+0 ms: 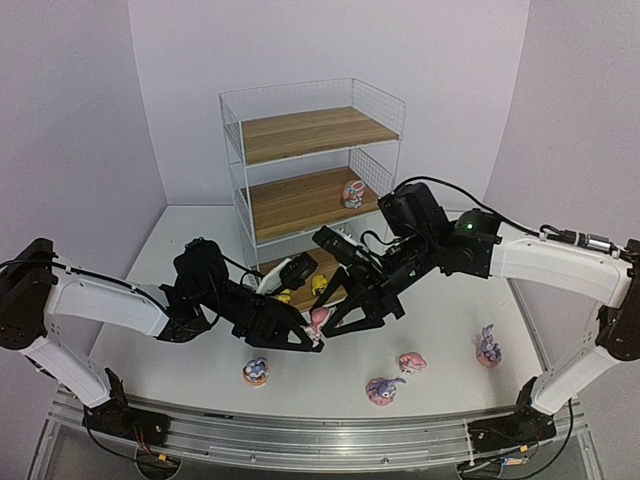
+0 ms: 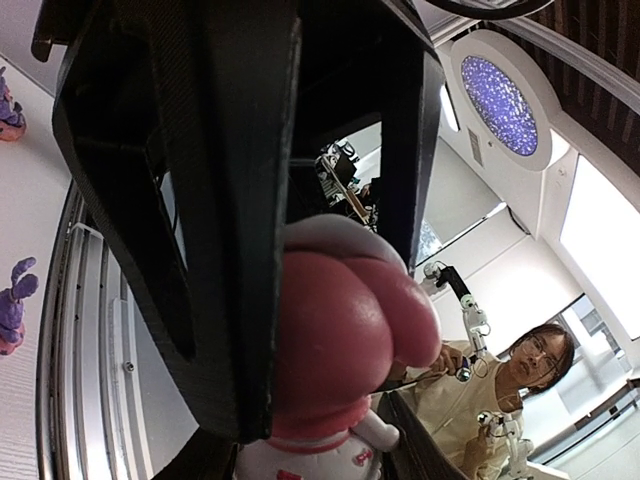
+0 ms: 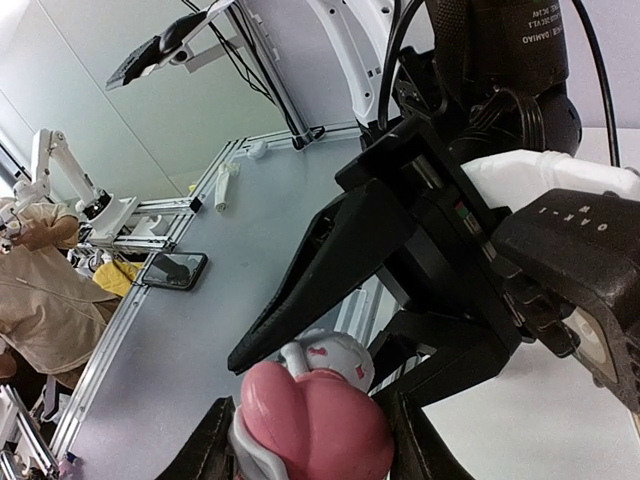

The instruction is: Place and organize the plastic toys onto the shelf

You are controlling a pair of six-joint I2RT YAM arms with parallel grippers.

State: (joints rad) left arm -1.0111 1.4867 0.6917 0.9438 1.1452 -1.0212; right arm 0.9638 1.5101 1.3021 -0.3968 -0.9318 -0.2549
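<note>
A pink-white toy hangs above the table in front of the shelf, held from both sides. My right gripper is shut on its pink head. My left gripper grips the same toy, with its black fingers against the white body. Another pink-white toy stands on the middle board. Two yellow toys sit on the bottom board. On the table lie two purple bunnies, a blue-white toy and a pink-white toy.
The shelf's top board carries nothing. Both arms cross in front of the bottom board and hide part of it. An aluminium rail runs along the table's near edge. A purple bunny shows at the left of the left wrist view.
</note>
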